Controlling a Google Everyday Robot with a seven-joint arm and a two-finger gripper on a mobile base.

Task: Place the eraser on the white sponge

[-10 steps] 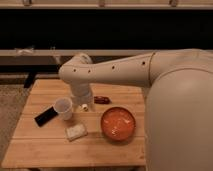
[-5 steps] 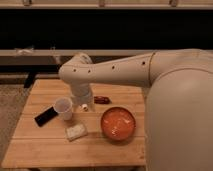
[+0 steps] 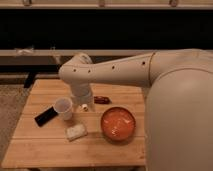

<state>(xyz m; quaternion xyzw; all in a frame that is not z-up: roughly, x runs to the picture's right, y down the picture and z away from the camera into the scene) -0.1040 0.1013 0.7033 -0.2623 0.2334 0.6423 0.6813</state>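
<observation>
Indoor robot test space, lab or office type, exact kind unclear: a small wooden slat table [image 3: 50, 147] on speckled carpet [image 3: 11, 107], with a dark wall [image 3: 125, 30] crossed by pale rails [image 3: 30, 52] behind. The tool [image 3: 84, 104] hangs well above the table's middle, beside the cup [image 3: 63, 107].

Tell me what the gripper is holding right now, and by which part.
Nothing. The gripper hangs well above the table beside the cup with nothing in it; the eraser lies flat on the table, on the cup's other side, untouched.
</observation>
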